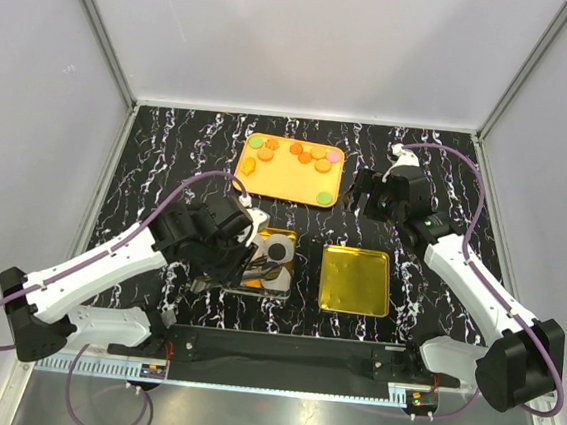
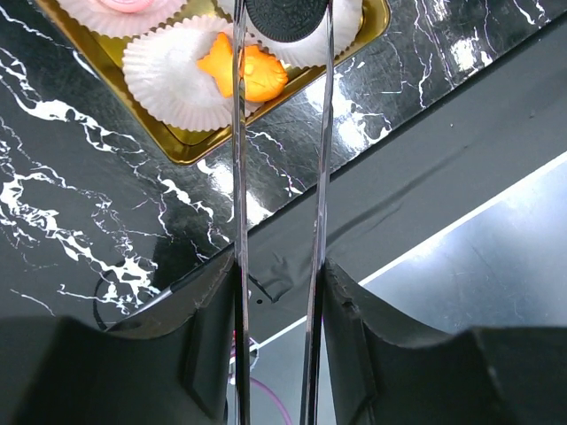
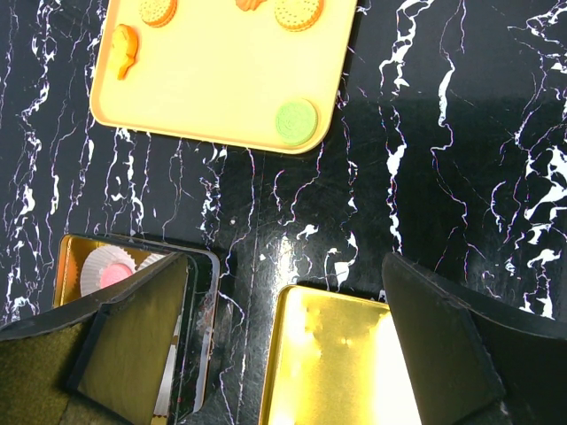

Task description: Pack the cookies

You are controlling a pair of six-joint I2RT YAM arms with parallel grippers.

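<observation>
Over the gold tin [image 2: 204, 149] at the 6 o'clock side of the worktop [image 1: 169, 151], the left tool [image 2: 282, 40] is partly closed. Its two thin blades pinch a round black cookie [image 2: 285, 16] with a stamped pattern by its edges, above a white paper cup [image 2: 347, 31]. At 7 o'clock from it, a second cup [image 2: 164, 80] holds an orange fish-shaped cookie [image 2: 241, 73], and a third cup holds a pink cookie [image 3: 111, 274].

The other cookies [image 1: 306, 157] lie flat on the orange tray [image 3: 221, 80] at 12 o'clock. Most are orange discs, one is pink, two are green, and one green disc [image 3: 296, 121] sits near the tray's corner.

The right tool [image 3: 285, 266] hangs wide open and holds nothing, between the tray and the gold lid [image 1: 355, 280], which lies at 3 o'clock from the tin.
</observation>
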